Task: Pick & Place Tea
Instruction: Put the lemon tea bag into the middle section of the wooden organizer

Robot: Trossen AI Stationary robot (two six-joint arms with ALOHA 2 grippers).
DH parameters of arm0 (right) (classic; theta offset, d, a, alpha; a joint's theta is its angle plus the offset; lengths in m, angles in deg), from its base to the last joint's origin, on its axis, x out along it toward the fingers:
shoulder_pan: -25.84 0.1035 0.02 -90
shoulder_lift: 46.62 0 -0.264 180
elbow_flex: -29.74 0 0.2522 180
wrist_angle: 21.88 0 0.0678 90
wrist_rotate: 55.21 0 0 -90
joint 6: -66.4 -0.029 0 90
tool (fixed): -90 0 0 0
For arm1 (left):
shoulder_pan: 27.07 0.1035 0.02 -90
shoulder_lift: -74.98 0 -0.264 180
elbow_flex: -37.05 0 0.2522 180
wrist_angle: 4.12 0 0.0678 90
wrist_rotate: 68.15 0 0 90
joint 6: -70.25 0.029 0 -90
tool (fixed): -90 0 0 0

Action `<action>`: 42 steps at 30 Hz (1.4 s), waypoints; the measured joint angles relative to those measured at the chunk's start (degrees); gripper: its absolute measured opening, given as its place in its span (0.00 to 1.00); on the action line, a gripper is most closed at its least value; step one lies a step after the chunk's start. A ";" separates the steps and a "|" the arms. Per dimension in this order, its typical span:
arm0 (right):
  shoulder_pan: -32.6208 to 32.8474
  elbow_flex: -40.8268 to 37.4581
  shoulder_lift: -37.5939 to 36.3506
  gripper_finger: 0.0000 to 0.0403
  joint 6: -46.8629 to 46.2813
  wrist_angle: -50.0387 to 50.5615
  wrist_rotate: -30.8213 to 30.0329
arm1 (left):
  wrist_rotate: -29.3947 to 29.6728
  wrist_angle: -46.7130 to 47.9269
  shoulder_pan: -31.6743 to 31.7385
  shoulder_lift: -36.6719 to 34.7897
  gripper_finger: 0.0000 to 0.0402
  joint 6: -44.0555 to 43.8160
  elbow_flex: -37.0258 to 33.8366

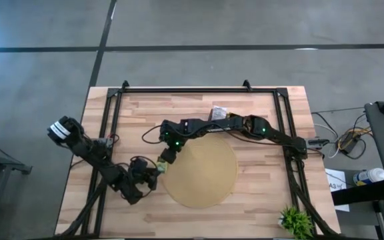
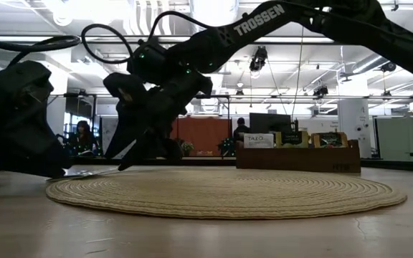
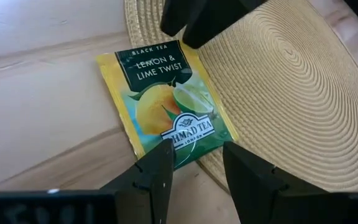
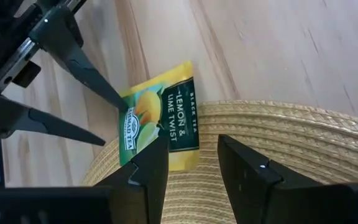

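Both tools meet at 1 yellow tea sachet on the mat's edge.

The yellow tea sachet (image 3: 166, 102) lies partly on the round woven mat (image 3: 291, 93), partly on the wooden surface (image 3: 36, 124). The left tool (image 3: 194, 163) and right tool (image 4: 191, 154) each hover at it, fingers spread apart, gripping nothing.

The tea sachet (image 3: 166, 106) is yellow at its edges, with a dark green band at its head carrying pale lettering, a printed lemon and lime on green, and a white label. It lies at the 9 o'clock rim of the round mat (image 1: 205, 175), tan straw coiled in fine concentric rings. The bench (image 1: 259, 113) is pale wood in lengthwise strips, the fingers (image 3: 157, 180) plain black
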 joint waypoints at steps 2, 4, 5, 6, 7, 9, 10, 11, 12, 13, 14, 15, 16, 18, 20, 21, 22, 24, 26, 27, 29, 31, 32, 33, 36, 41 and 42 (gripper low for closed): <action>0.00 0.00 0.08 0.34 -0.25 0.70 0.56 | -0.05 -0.03 0.72 0.07 0.36 0.13 0.00; 0.01 -0.19 0.11 0.34 -0.67 1.98 2.03 | 0.50 0.02 1.43 0.09 0.36 0.38 -0.02; 0.04 -0.34 0.18 0.34 -0.80 2.39 2.67 | 0.88 0.04 1.81 0.09 0.36 0.73 -0.02; 0.04 -0.45 0.19 0.34 -0.84 2.64 3.10 | 1.22 0.04 2.21 0.09 0.36 1.09 -0.04; 0.04 -0.49 0.19 0.34 -0.82 2.81 3.32 | 1.42 0.01 2.65 0.11 0.36 1.43 -0.05; 0.04 -0.51 0.19 0.34 -0.82 2.85 3.41 | 1.46 -0.46 3.47 0.11 0.36 2.41 -0.07; 0.04 -0.52 0.19 0.34 -0.88 2.72 3.41 | 1.48 -0.84 3.81 0.13 0.36 3.15 -0.08; 0.04 -0.54 0.19 0.34 -1.05 2.50 3.39 | 1.46 -1.59 4.09 0.14 0.36 4.06 -0.12; 0.04 -0.55 0.22 0.34 -1.30 2.33 3.21 | 1.35 -2.64 4.29 0.16 0.36 5.03 -0.15; 0.03 -0.55 0.22 0.33 -1.52 2.21 2.99 | 0.93 -3.86 4.47 0.18 0.36 6.39 -0.17; -0.05 -0.55 0.22 0.33 -1.67 2.14 2.66 | 0.31 -5.00 4.60 0.18 0.36 7.68 -0.17; -0.07 -0.55 0.22 0.32 -1.73 2.15 2.19 | -0.29 -5.91 4.63 0.18 0.36 8.89 -0.17; -0.14 -0.55 0.22 0.32 -1.77 2.25 1.64 | -0.91 -6.48 4.63 0.17 0.36 9.78 -0.17; -0.28 -0.55 0.22 0.32 -1.77 2.50 0.96 | -2.00 -6.66 4.63 0.11 0.36 10.61 -0.11; -0.41 -0.55 0.22 0.32 -1.75 2.94 0.82 | -2.23 -6.80 4.63 0.07 0.36 10.69 -0.30; -0.46 -0.52 0.19 0.32 -1.73 3.34 0.72 | -2.25 -6.85 4.63 0.07 0.36 10.64 -0.51; -0.50 -0.52 0.10 0.32 -1.66 3.87 0.62 | -2.26 -6.97 4.62 0.04 0.36 10.42 -0.73; -0.60 -0.52 -0.10 0.32 -0.99 4.36 0.45 | -2.37 -7.03 4.62 0.03 0.36 10.13 -1.09; -0.70 -0.51 -0.20 0.32 -0.24 4.26 -0.10 | -2.43 -7.03 4.63 0.03 0.36 10.10 -1.36; -0.80 -0.29 -0.20 0.32 -0.02 4.27 -0.28 | -2.45 -7.03 4.61 0.03 0.36 10.10 -1.51; -0.97 0.06 -0.19 0.31 0.16 4.02 -0.50 | -2.59 -6.95 4.61 0.03 0.36 10.03 -1.77; -1.11 0.22 -0.02 0.31 0.17 3.26 -0.61 | -2.82 -6.90 4.61 0.03 0.36 10.54 -1.86; -1.16 0.22 0.04 0.31 0.08 3.12 -0.68 | -2.84 -6.93 4.61 0.03 0.36 10.84 -1.84; -1.16 0.21 0.06 0.31 0.01 3.14 -0.68 | -2.85 -7.03 4.61 0.05 0.36 11.36 -1.88; -1.08 -0.09 0.29 0.32 -0.02 2.23 -0.32 | -2.89 -7.03 4.65 0.05 0.36 12.67 -1.88; -0.53 -0.11 0.36 0.31 0.00 2.11 0.06 | -3.18 -7.05 5.13 0.07 0.36 15.41 -1.90; -0.46 -0.12 0.35 0.31 0.00 2.13 0.10 | -3.22 -7.05 5.28 0.07 0.36 15.94 -1.90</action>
